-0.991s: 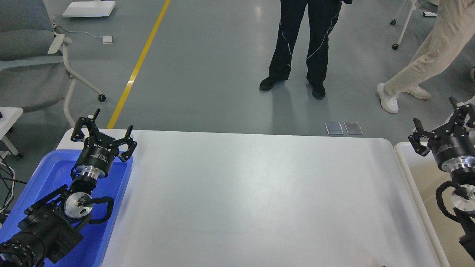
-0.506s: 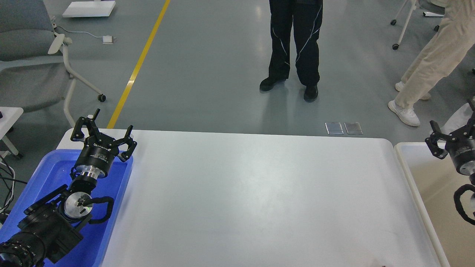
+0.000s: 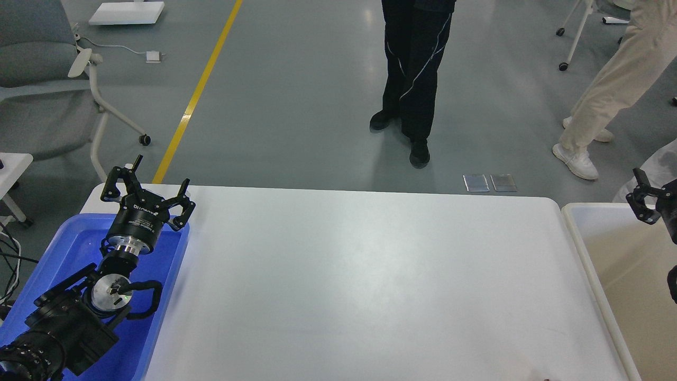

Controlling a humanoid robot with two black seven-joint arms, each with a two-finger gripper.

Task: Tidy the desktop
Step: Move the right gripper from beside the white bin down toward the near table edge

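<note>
both tools flank the desktop [image 3: 370, 286], left tool [image 3: 148, 186] spread.

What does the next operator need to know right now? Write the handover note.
Left tool: open, holding nothing, over the far end of the blue tray.
Right tool: mostly out of frame at the right edge, over the beige bin; state unclear.
Desktop: no loose items visible on it.
Done: surface looks tidied.
Left: apparently nothing; check the bins, whose contents are partly hidden.
</note>
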